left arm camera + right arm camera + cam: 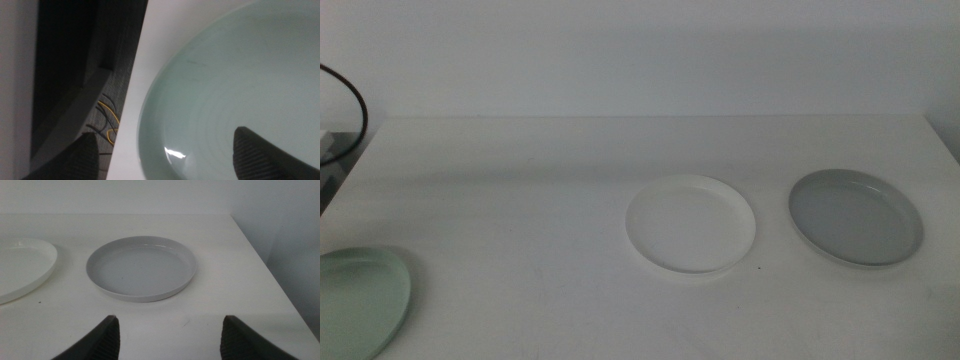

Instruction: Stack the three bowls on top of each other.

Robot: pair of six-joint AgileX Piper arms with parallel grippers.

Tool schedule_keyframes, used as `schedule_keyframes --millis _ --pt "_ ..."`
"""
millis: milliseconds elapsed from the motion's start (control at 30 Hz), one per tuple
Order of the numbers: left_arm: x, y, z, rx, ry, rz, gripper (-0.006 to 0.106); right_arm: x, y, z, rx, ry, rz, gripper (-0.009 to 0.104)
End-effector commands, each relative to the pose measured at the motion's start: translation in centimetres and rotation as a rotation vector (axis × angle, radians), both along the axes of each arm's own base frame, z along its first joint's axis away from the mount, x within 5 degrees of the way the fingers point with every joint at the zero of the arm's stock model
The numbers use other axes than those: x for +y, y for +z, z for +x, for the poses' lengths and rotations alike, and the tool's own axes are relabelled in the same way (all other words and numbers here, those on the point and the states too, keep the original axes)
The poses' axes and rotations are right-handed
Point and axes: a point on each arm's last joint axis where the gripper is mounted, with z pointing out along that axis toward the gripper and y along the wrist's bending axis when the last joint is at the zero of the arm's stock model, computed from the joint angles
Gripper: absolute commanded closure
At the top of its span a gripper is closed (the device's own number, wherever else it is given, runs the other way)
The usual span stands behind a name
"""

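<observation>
While unseen from the middle, both tools spread: left (165,157) astride mint bowl (235,85), right (167,337) before grey bowl (141,268).

No lettering, label, brand, number or sign can be read anywhere: the white bowl (690,223), the grey bowl (856,216), the mint green bowl (360,300) and the table (520,200) all show plain, unmarked surfaces.

Mint bowl (360,298) cut by frame edge
</observation>
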Motion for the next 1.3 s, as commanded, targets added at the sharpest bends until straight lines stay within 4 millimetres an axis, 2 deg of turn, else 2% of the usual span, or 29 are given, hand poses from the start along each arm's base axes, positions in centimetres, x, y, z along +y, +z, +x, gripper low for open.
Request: schedule_keyframes --millis 0,167,300,533,633,733,867,1067,1167,1267 --pt "0.2 0.9 0.3 -0.04 0.003 0.012 0.019 0.0 1.1 -0.1 -0.115 -0.004 -0.023 0.041" --pt "0.4 -1.4 0.8 0.009 0.007 -0.02 0.031 0.0 1.1 -0.1 -0.115 -0.004 -0.023 0.041" --pt "0.3 -2.3 0.8 0.037 0.023 -0.053 0.048 0.0 1.1 -0.1 -0.115 -0.004 -0.023 0.041" --pt "0.3 -2.5 0.6 0.072 0.032 -0.064 0.104 0.0 1.1 -0.1 -0.115 -0.004 -0.023 0.041" --pt "0.2 -2.1 0.6 0.091 0.059 -0.076 0.105 0.0 1.1 -0.1 -0.115 -0.004 -0.023 0.041" --pt "-0.9 -0.2 1.2 0.089 0.081 -0.098 0.105 0.0 1.1 -0.1 -0.115 -0.004 -0.023 0.041" --pt "-5.0 4.2 3.5 -0.025 0.01 -0.127 0.105 0.0 1.1 -0.1 -0.115 -0.004 -0.023 0.041" --pt "-14.2 10.7 7.1 -0.256 -0.085 -0.238 0.105 0.0 1.1 -0.1 -0.115 -0.004 -0.023 0.041" --pt "-19.2 12.7 8.3 -0.313 -0.158 -0.258 0.105 0.0 1.1 -0.1 -0.115 -0.004 -0.023 0.041" --pt "-24.4 13.8 9.2 -0.345 -0.225 -0.283 0.105 0.0 1.1 -0.1 -0.115 -0.004 -0.023 0.041"
